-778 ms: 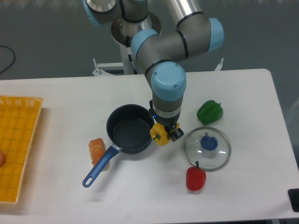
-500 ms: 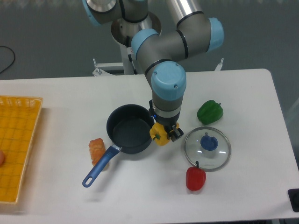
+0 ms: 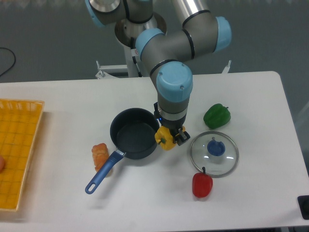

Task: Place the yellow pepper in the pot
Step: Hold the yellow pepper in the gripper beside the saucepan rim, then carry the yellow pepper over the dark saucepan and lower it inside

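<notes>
The yellow pepper (image 3: 164,139) is held at the right rim of the pot, partly under my wrist. My gripper (image 3: 170,137) points straight down and is shut on the yellow pepper, with one dark finger (image 3: 182,138) showing on its right side. The pot (image 3: 134,133) is a round dark navy saucepan, empty inside, with a bright blue handle (image 3: 102,174) pointing to the front left. The pepper is just outside the pot's right edge; I cannot tell whether it rests on the table or is held above it.
A glass lid with a blue knob (image 3: 214,153) lies right of the gripper. A green pepper (image 3: 217,116) is behind it and a red pepper (image 3: 202,184) in front. An orange bread-like piece (image 3: 100,155) lies by the handle. A yellow basket (image 3: 18,150) stands at the left edge.
</notes>
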